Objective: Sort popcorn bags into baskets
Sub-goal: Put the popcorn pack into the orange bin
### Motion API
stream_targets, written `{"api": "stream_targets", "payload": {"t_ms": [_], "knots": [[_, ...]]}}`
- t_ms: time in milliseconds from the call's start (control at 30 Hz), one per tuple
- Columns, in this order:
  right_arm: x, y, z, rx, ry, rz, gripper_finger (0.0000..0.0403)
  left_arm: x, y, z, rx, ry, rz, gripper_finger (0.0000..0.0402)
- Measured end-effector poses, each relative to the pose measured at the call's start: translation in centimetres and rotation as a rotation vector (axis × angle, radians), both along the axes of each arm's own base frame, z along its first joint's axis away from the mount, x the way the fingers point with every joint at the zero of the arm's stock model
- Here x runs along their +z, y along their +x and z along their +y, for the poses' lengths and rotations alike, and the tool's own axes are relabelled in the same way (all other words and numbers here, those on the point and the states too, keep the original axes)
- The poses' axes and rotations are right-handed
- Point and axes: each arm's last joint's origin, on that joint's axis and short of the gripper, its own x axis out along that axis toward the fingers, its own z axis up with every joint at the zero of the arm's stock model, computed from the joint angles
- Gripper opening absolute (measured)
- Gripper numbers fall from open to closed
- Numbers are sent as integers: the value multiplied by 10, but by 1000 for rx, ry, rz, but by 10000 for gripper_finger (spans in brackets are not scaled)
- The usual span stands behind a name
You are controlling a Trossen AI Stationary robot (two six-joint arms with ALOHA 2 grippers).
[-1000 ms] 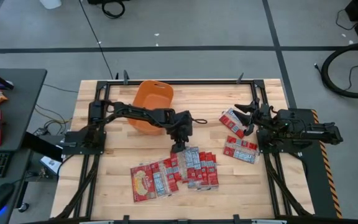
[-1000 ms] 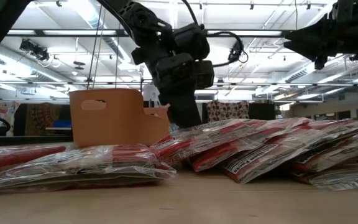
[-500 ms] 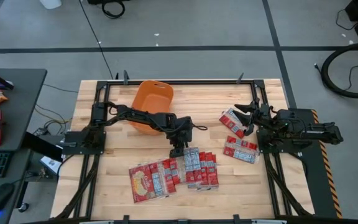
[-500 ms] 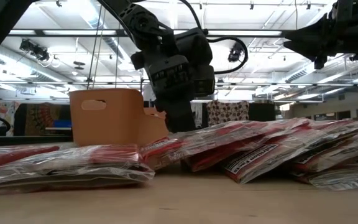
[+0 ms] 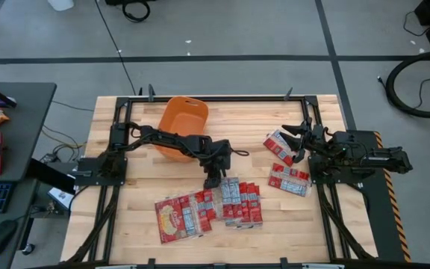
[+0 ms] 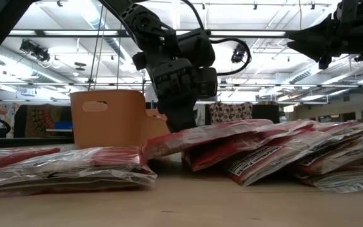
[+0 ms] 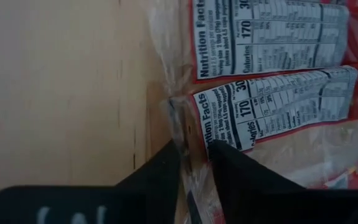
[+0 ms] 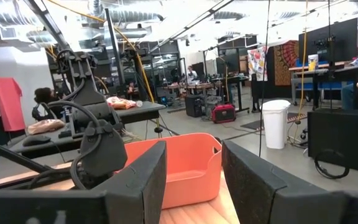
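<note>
The left gripper [image 5: 213, 179] is down at the far edge of the main heap of popcorn bags [image 5: 209, 209], near the middle of the surface [image 5: 136, 198]; its jaws have pinched almost together on the clear sealed edge of one popcorn bag [image 7: 266, 112], and in the low view that bag's end is tilted up off the heap. The grip is only on a thin, slippery film seam, so the bag could likely slide out on the way to the orange basket [image 5: 184, 127], which stands just beyond near the far edge, or neighbouring overlapped bags could be dragged along. The right gripper [image 5: 295, 142] waits raised near the right edge, jaws apart and empty, above a smaller group of bags [image 5: 284, 166]. The surface is pale wooden planking in a dark frame. Around it are grey floor with taped lines, a desk [image 5: 10, 134] at left, and a large workshop with benches and overhead ducts beyond.
</note>
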Motion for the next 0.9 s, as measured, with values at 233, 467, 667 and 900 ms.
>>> {"api": "stream_targets", "payload": {"t_ms": [233,467,667,900], "knots": [[0,0,0,0,0,0,160,2,-2,3,36,35,26,16],[0,0,0,-1,0,0,160,30,7,5,15,66,24,8],[0,0,0,-7,2,0,160,69,17,7,-48,137,3,7],[0,0,0,-6,2,3,160,120,18,9,-108,263,21,6]]}}
